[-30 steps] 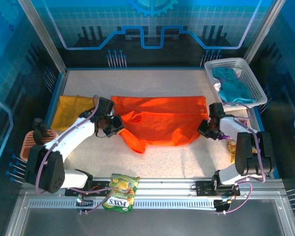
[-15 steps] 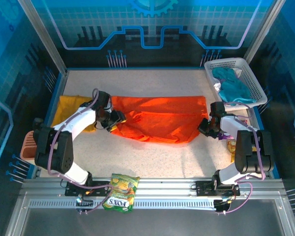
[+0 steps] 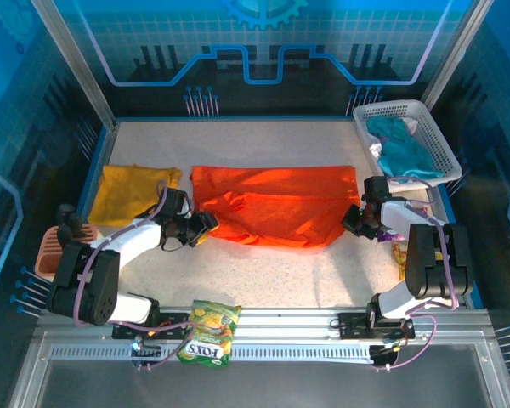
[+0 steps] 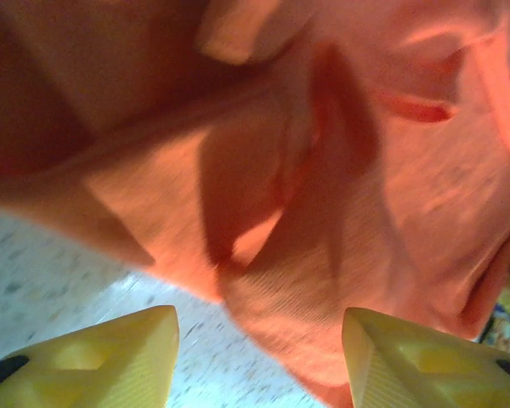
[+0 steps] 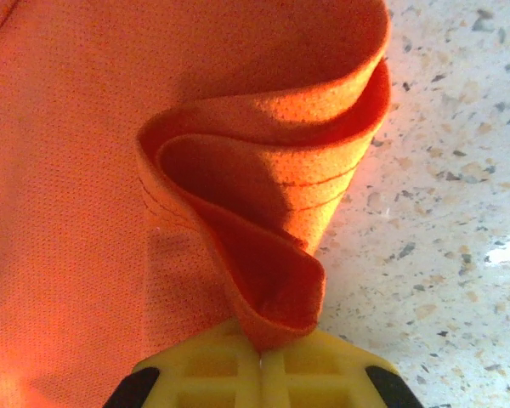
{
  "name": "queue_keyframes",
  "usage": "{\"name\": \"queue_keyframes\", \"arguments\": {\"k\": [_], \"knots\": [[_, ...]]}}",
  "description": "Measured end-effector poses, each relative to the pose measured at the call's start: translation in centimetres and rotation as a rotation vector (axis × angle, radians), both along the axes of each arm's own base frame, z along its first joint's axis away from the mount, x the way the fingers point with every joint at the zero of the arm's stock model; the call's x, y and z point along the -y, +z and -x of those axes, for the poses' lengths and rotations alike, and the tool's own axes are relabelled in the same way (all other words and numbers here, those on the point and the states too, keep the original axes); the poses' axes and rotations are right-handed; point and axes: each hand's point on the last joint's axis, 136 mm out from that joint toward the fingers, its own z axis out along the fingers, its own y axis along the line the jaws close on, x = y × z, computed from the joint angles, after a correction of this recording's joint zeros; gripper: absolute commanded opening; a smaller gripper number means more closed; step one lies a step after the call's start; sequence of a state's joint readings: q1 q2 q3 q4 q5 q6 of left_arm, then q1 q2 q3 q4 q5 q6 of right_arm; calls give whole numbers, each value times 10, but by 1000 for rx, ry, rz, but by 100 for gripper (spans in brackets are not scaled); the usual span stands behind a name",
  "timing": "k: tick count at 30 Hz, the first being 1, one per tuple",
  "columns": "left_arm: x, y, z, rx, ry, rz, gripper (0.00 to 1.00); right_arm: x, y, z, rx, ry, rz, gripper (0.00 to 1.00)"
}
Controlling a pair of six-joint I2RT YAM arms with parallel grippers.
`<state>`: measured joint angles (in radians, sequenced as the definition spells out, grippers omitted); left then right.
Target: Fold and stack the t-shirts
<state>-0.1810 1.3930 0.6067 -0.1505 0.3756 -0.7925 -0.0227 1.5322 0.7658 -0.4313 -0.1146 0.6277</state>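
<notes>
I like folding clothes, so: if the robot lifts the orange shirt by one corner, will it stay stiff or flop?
Probably floppy: the orange t-shirt curls into soft loops where the right tool pinches its edge. Likely light too, as thin folds lie wrinkled on the table.

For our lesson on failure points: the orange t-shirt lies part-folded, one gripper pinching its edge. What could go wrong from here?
1. The right gripper is shut on a bunched fold of the orange t-shirt while the left gripper stands open; a pull could drag the whole shirt askew.
2. The left gripper faces rumpled, layered cloth, so closing there might catch several layers.
</notes>
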Motion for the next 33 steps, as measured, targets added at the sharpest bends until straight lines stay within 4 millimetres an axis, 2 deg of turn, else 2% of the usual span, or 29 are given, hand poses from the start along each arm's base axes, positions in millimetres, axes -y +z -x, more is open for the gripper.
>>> {"name": "queue_keyframes", "arguments": {"k": [4, 11, 20, 25, 33], "knots": [[6, 1, -15, 38, 21, 30, 45, 0, 0, 0, 2, 0, -3, 0], [19, 3, -22, 51, 16, 60, 45, 0, -2, 2, -3, -2, -3, 0], [32, 31, -54, 127, 10, 91, 48, 1, -2, 2, -3, -4, -3, 0], [31, 27, -49, 102, 6, 78, 55, 1, -3, 2, 1, -1, -6, 0], [29, 20, -42, 66, -4, 58, 56, 0, -3, 2, 2, 3, -11, 0]]}}
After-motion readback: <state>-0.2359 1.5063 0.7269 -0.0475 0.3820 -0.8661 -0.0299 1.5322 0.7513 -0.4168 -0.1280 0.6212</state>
